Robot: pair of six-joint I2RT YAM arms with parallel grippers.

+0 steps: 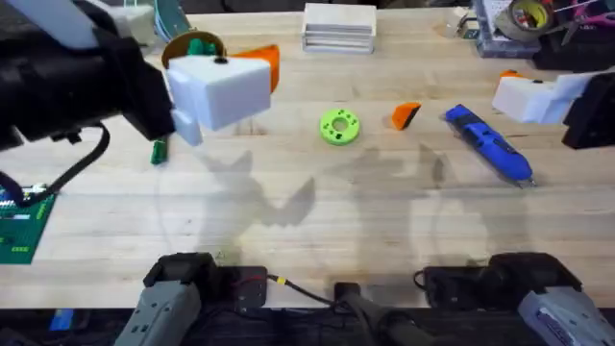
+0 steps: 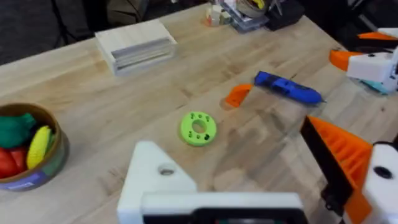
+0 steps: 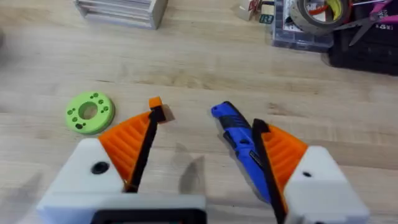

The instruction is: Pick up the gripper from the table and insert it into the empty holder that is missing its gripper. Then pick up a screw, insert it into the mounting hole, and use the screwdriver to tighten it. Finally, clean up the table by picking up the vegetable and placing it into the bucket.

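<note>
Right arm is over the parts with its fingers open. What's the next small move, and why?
Probably shift the right gripper sideways toward the green ring until the loose orange gripper lies between its open fingers, then lower. At present that wedge sits beside one fingertip, and the screwdriver lies nearer the gap, so closing here would likely catch the wrong part.

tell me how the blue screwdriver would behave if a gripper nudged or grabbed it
The screwdriver looks like a rigid, pen-shaped body lying flat on the table, so it would probably stay stiff. Its rounded barrel could roll if nudged sideways. Its smooth-looking shell might slip between the ribbed pads unless gripped near the middle.
</note>
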